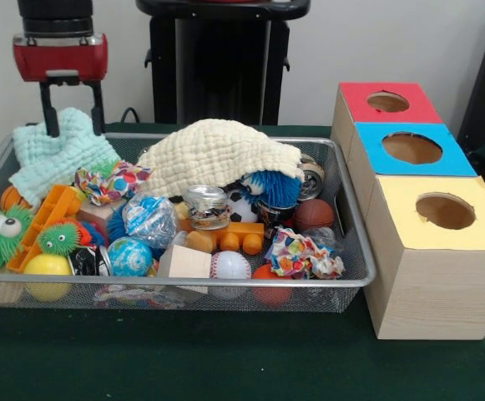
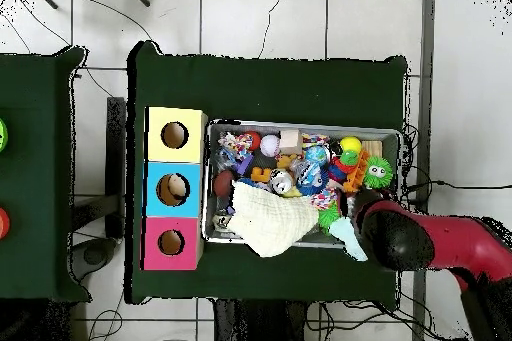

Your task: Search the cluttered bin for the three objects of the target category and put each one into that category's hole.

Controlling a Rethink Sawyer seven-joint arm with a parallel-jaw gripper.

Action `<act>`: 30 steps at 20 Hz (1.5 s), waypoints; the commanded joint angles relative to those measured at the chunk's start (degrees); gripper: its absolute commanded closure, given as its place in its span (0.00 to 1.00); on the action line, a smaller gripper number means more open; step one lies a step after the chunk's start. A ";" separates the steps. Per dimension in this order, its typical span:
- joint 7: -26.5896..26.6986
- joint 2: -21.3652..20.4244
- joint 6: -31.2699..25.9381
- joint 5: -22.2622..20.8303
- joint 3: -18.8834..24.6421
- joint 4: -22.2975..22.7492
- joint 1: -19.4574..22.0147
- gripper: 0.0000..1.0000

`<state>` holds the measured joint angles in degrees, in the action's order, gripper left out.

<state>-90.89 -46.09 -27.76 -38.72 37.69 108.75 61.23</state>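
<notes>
- Front view: claw (image 1: 73, 119) hung open and empty over the mint cloth (image 1: 56, 156) at the bin (image 1: 348, 213) corner;
- crumpled clear bottle (image 1: 150, 219) lay mid-bin; blue-topped hole (image 1: 411, 148) stood beside the bin.

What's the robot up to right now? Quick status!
Gripper open, empty, above mint cloth at bin corner. One clear bottle visible mid-bin. Cream cloth covers the back clutter. Blue-topped box's hole unobstructed.

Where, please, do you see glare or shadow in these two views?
Front view: soft, even room light, bright glints on the crumpled clear bottle and the metal can; faint shadow under the bin. Overhead view: no obvious glare, the dark green cloth evenly lit.
</notes>
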 commanded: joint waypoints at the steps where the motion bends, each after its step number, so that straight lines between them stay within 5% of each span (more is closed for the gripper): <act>1: -2.63 1.25 -6.12 0.80 -3.46 -4.13 -5.33 0.00; 12: -3.43 6.97 -4.32 1.06 -6.95 -8.76 -10.21 0.00; 30: -1.16 14.93 -1.93 -0.02 -9.08 -15.39 -11.92 0.00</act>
<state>-90.89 -34.90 -27.76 -37.98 30.82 99.25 50.62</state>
